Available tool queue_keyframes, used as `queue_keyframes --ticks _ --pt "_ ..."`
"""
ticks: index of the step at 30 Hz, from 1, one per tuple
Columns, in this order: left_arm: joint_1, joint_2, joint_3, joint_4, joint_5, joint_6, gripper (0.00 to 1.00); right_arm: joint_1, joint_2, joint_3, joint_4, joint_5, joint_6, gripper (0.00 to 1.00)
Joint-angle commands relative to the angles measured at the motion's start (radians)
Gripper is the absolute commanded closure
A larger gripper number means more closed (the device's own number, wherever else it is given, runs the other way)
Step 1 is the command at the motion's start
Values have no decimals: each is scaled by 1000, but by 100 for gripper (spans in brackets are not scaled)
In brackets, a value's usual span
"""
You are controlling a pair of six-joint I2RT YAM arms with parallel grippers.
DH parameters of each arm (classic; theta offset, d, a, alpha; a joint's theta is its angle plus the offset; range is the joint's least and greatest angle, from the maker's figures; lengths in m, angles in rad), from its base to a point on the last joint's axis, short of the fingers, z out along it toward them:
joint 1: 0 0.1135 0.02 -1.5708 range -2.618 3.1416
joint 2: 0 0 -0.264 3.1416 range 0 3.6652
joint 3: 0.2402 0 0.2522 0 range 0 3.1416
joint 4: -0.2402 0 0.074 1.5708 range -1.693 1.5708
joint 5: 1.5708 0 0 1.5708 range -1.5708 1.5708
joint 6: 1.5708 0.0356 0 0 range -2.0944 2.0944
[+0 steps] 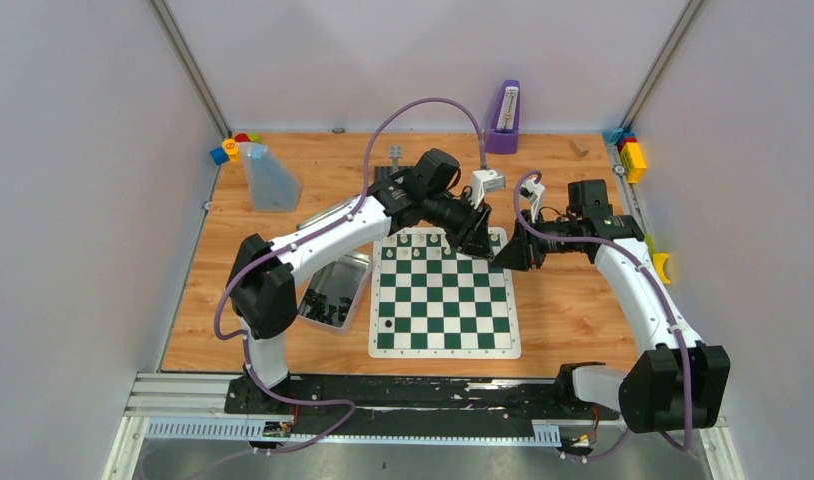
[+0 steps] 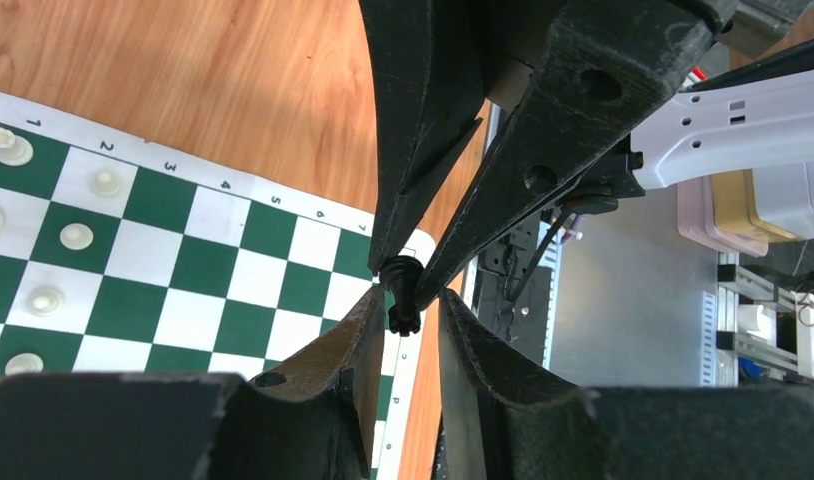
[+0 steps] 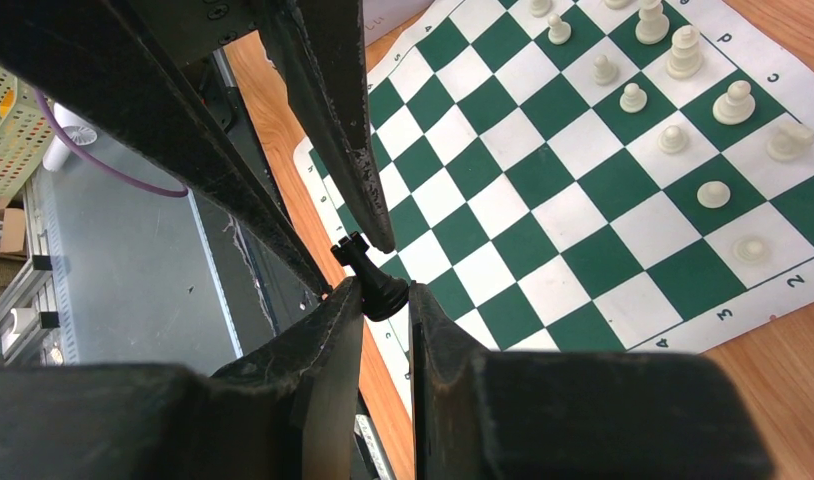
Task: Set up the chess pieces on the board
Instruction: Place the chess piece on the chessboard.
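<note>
The green and white board (image 1: 453, 300) lies at the table's middle. Several cream-white chess pieces (image 1: 420, 240) stand on its far rows and show in the right wrist view (image 3: 683, 50). One black piece (image 1: 386, 325) stands near the board's front left corner. Both grippers meet above the board's far right corner. My right gripper (image 3: 381, 295) is shut on the base of a black chess piece (image 3: 368, 270). My left gripper (image 2: 408, 300) is open, its fingers on either side of that piece's top (image 2: 403, 300). More black pieces (image 1: 328, 300) lie in the tin.
The silver tin (image 1: 355, 268) sits left of the board. A grey brick tower (image 1: 394, 160), a purple object (image 1: 504, 118) and a clear container (image 1: 268, 178) stand at the back. Coloured blocks lie at the back left (image 1: 233, 148) and back right (image 1: 633, 158).
</note>
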State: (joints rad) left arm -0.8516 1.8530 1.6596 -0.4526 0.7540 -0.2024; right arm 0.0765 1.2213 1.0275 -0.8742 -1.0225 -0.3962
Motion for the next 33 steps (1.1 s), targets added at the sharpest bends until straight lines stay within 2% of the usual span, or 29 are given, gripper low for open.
queue_keyframes --ticks 1,24,30,33 --pt "-4 -28 7 -4 10 21 66 5 -22 5 27 -13 -6 100" --pt "-4 -10 13 -23 2 34 68 6 -13 9 28 -8 -3 100" --pt "-4 -3 23 -24 7 34 75 5 -10 2 27 -10 -3 100" --pt "-4 3 33 -29 11 38 84 5 -8 -1 27 -10 -3 94"
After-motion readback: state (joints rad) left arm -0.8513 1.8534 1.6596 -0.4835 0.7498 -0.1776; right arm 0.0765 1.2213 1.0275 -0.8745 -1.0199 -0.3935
